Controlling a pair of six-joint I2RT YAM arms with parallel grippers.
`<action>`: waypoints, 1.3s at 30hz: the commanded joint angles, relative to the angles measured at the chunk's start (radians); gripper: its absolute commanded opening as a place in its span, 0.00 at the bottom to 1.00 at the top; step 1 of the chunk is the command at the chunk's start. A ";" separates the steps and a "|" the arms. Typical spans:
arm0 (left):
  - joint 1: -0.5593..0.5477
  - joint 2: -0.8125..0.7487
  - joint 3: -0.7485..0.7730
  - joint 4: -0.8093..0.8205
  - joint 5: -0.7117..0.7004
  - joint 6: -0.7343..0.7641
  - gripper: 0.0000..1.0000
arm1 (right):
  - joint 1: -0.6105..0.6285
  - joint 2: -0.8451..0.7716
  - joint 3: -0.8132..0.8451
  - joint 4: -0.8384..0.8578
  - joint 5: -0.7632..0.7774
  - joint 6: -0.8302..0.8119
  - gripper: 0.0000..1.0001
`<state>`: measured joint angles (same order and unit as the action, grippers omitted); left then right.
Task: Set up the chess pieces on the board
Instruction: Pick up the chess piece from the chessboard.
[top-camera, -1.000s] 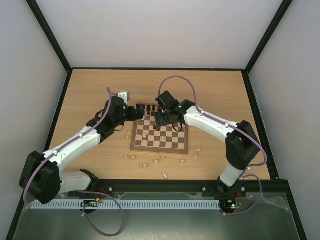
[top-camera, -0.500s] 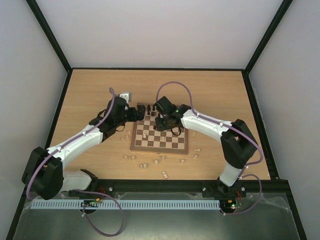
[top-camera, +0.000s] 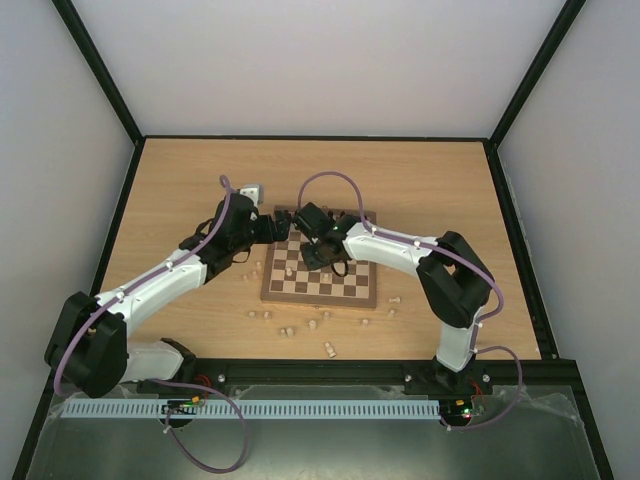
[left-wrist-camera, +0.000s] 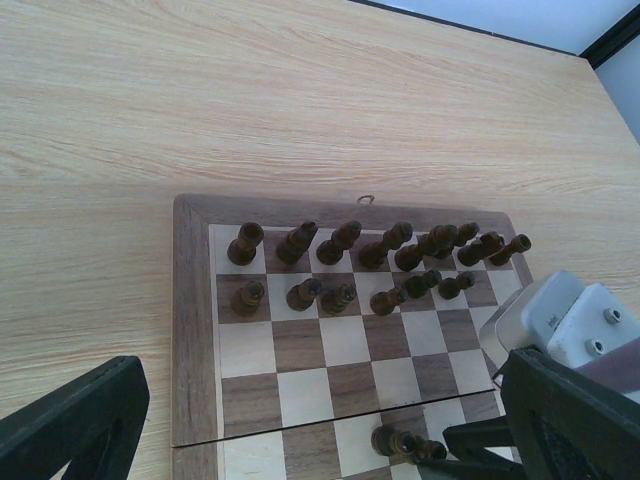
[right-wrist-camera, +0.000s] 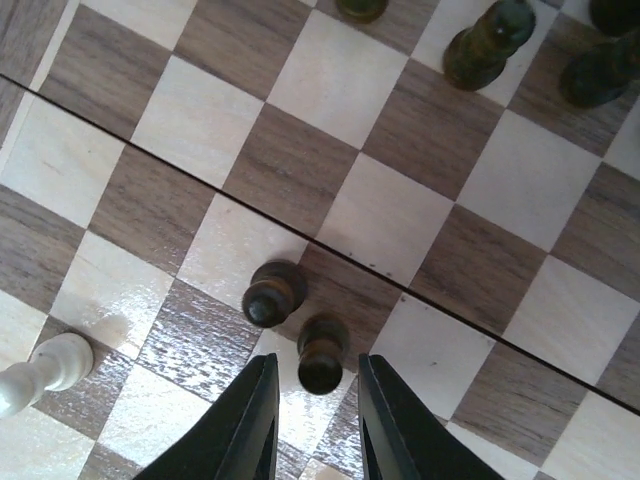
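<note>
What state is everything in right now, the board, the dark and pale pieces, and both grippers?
board, unfolded, flat on the table.
dark pieces, most upright in the two far rows; two stand mid-board.
pale pieces, mostly scattered on the table; two on the board.
left gripper, wide open, holding nothing.
right gripper, open, a dark pawn at its fingertips, not clamped.
</note>
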<state>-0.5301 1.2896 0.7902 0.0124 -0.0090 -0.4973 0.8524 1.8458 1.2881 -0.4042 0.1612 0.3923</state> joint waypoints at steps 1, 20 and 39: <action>-0.003 0.003 0.019 -0.010 -0.003 0.007 1.00 | 0.004 0.011 0.027 -0.041 0.042 -0.001 0.24; -0.004 0.001 0.022 -0.012 -0.002 0.006 1.00 | 0.003 0.047 0.055 -0.051 0.067 0.000 0.18; -0.002 0.000 0.024 -0.017 -0.005 0.007 0.99 | -0.037 -0.071 0.010 -0.086 0.168 -0.002 0.08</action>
<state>-0.5301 1.2896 0.7902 0.0082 -0.0090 -0.4973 0.8421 1.8435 1.3170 -0.4301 0.2848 0.3923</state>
